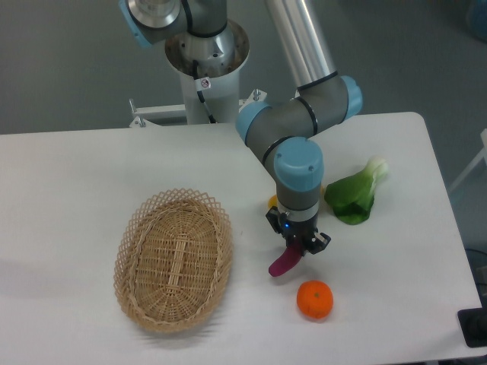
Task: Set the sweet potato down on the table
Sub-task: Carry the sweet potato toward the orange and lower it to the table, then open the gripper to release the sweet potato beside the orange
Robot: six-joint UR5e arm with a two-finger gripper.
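One sweet potato (283, 262) is hanging tilted from my gripper (296, 249), which is closed on its upper end, low over the white table (68, 175). One orange fruit (314, 299) is lying just beside it, one wicker basket (173, 259) to the side, one leafy green (353, 198) behind, one yellow fruit (272, 202) mostly hiding behind my wrist; I am reading no writing anywhere

The gripper (295, 249) stood over the table (76, 175), right of centre, clamped on the upper end of the sweet potato (283, 262), which slanted down to its left. A wicker basket (173, 258) lay well to its left. An orange (314, 299) sat just in front, slightly right. A leafy vegetable (354, 196) lay behind and to the right. A yellow fruit (272, 202) peeked out directly behind, mostly hidden by the arm.
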